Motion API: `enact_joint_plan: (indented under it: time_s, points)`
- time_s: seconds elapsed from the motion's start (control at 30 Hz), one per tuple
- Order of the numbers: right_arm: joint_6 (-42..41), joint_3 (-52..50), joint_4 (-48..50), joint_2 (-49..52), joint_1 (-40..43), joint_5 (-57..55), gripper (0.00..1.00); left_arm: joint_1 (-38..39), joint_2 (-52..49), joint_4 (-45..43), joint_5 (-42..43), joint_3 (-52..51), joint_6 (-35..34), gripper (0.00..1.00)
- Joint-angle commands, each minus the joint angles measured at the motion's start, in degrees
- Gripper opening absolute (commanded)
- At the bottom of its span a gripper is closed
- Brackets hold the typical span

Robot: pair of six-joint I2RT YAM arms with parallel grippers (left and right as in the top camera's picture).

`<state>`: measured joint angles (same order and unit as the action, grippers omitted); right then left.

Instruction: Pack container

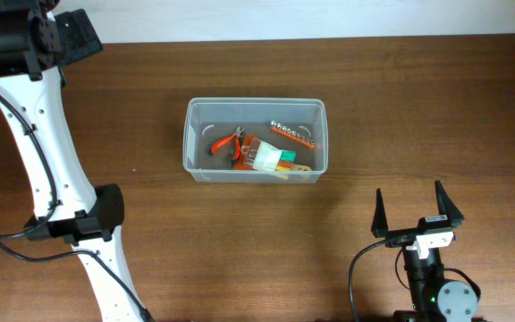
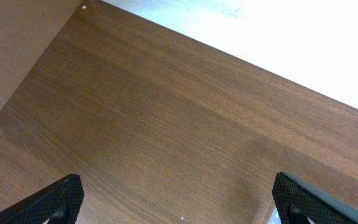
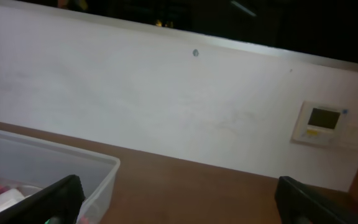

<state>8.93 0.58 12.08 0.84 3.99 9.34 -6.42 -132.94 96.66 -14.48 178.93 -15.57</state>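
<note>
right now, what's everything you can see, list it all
container: 1, clear, table centre
pliers: 1, red handles, in container, left part
bit strip: 1, orange with silver bits, in container, far right
pack: 1, white, green and orange, in container, middle
table: 1, brown wood, under everything
wall: 1, white, behind table
wall panel: 1, white, on wall
left hand: 1, black fingers, open, over bare table
right hand: 1, black fingers, open, near edge, right of container
</note>
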Motion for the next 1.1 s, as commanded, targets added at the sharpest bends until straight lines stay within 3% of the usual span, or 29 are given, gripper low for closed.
enact_joint_plan:
  time_s: [0.0, 0.23, 1.07]
  points:
    - [-0.81, -0.26, -2.36, -0.63, 0.42, -1.16, 0.99, -0.35, 1.62, 0.0, -0.96, 0.04, 0.68, 0.99]
    - [-0.81, -0.26, -16.02, -0.63, -0.13, 1.33, 0.99, -0.35, 1.62, 0.0, -0.96, 0.04, 0.68, 0.99]
    - [-0.81, -0.26, -15.56, -0.44, -0.15, 1.42, 0.99, -0.35, 1.62, 0.0, -0.96, 0.04, 0.68, 0.99]
